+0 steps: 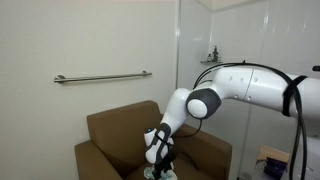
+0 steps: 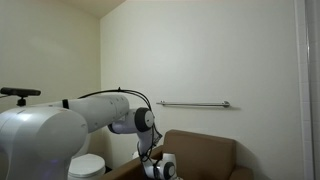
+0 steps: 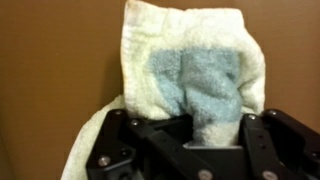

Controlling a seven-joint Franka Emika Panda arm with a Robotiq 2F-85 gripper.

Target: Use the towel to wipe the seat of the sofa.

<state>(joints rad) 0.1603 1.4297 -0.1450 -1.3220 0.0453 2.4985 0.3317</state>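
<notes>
Brown sofa seat [image 3: 40, 60] under white-and-blue towel [image 3: 190, 60], claw [image 3: 210, 138] clenched on it, pale wall [image 1: 90, 40] behind.

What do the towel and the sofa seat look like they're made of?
The white towel with blue-green patch: terry cotton, apparently; matte, fuzzy looped pile. The brown sofa seat: smooth surface, no visible weave, perhaps leather or vinyl; too blurry to tell.

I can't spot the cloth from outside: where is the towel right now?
In the wrist view the towel is pinched in the shut gripper, lying against the brown seat of the sofa.
</notes>
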